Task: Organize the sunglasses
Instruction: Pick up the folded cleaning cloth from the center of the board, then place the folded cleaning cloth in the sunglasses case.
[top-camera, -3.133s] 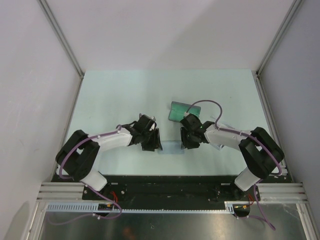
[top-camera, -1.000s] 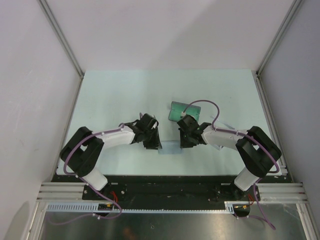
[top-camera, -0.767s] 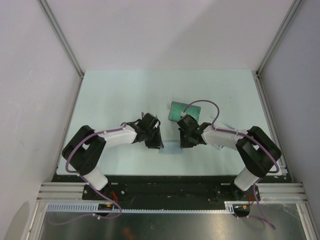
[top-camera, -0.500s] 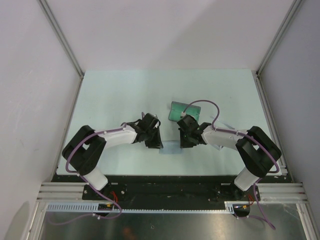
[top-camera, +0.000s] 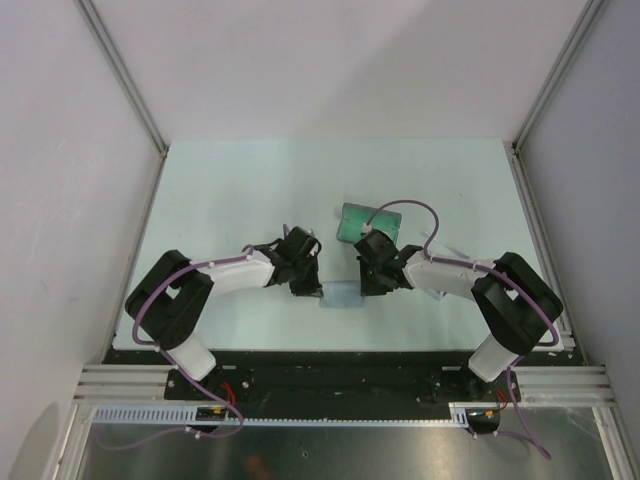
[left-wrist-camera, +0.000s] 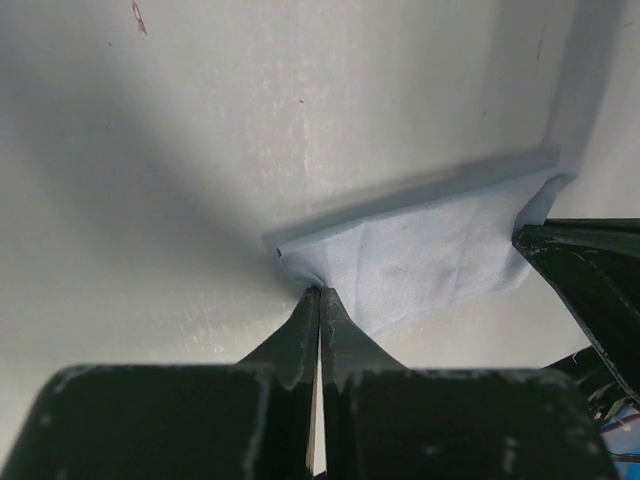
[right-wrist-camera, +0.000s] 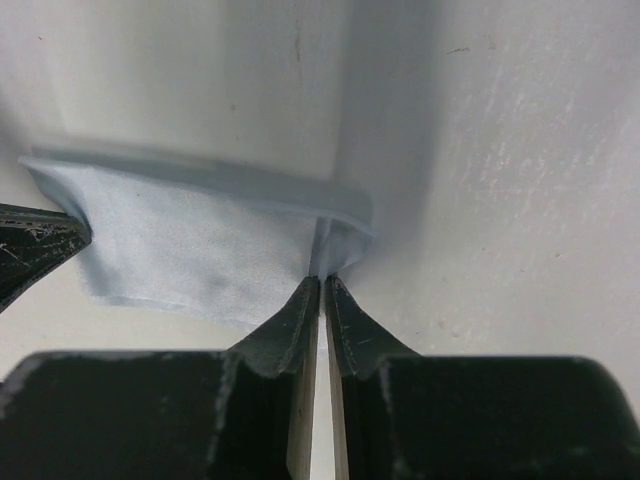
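A small grey-blue cloth (top-camera: 340, 296) lies on the table between my two grippers. In the left wrist view my left gripper (left-wrist-camera: 320, 292) is shut on the cloth's (left-wrist-camera: 420, 260) near corner, which bunches up at the tips. My right gripper (right-wrist-camera: 322, 280) is shut on the opposite corner of the cloth (right-wrist-camera: 190, 245), with a fold standing up between its tips. From above, the left gripper (top-camera: 318, 291) and the right gripper (top-camera: 362, 290) face each other across the cloth. The sunglasses are hidden.
A green-grey rectangular case (top-camera: 368, 221) lies just behind the right wrist, with a purple cable (top-camera: 410, 208) arching over it. The pale table (top-camera: 240, 190) runs back to the white walls. A black rail (top-camera: 330, 370) edges the near side.
My left gripper has shut onto the cloth's corner and moved slightly right toward it. The right gripper has closed too and kept its place.
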